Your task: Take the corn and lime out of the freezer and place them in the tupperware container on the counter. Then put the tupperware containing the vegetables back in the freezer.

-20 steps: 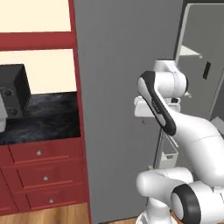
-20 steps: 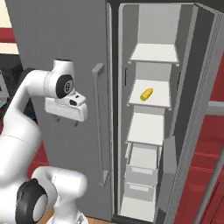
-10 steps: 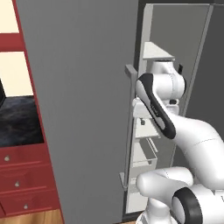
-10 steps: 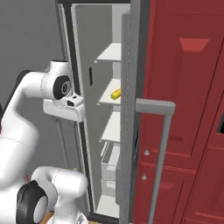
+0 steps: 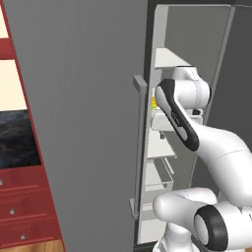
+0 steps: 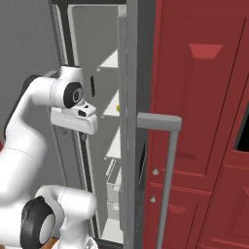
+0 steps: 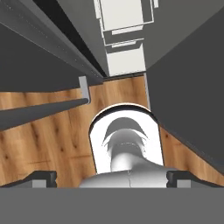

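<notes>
Corn (image 5: 154,103) is lying on a middle shelf inside the freezer (image 5: 88,123), just past the open door's handle (image 5: 138,147), and fetching it is looking like the step in hand. Nearest the door, the gripper (image 7: 111,177) is pointing down at the wood floor (image 7: 52,148), its two fingertips spread wide with nothing between them (so nothing is being carried). Deeper in, pale drawers (image 6: 116,187) are sitting below the corn's shelf. Next, the hand probably needs tilting up and reaching inward toward that shelf.

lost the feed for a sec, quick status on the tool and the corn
Tool open, empty, pointing at floor. Corn on freezer shelf, partly behind arm. Freezer door open.
</notes>
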Motion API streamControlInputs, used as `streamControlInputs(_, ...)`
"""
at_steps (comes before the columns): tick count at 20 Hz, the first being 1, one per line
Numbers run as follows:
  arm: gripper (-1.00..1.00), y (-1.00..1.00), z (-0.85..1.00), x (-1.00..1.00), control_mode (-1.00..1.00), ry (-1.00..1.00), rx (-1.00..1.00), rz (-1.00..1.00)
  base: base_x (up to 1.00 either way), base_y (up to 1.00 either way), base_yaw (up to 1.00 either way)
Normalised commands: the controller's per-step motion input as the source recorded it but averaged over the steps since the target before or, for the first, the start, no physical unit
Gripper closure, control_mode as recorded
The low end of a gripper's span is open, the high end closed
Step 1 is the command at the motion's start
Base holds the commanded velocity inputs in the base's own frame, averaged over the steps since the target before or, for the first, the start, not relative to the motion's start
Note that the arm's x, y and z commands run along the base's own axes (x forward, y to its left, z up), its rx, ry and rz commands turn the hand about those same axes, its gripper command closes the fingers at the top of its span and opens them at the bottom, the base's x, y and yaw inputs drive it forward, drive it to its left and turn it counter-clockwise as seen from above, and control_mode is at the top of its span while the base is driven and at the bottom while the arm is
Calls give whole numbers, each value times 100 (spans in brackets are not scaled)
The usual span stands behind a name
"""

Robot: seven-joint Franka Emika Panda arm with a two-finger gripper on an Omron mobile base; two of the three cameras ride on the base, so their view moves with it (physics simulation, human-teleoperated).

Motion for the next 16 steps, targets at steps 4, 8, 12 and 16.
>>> streamControlInputs(4, -100, 0, 0, 0, 100, 0, 0, 0, 52, -86, 0)
streamControlInputs(8, -100, -49, 1, -7, -100, -7, 9, 0, 0, -49, 0)
streamControlInputs(12, -100, -91, 3, 14, -100, -26, 14, 0, 0, 0, 0)
streamControlInputs(16, -100, -49, 6, 84, -100, -17, 12, 0, 0, 0, 0)
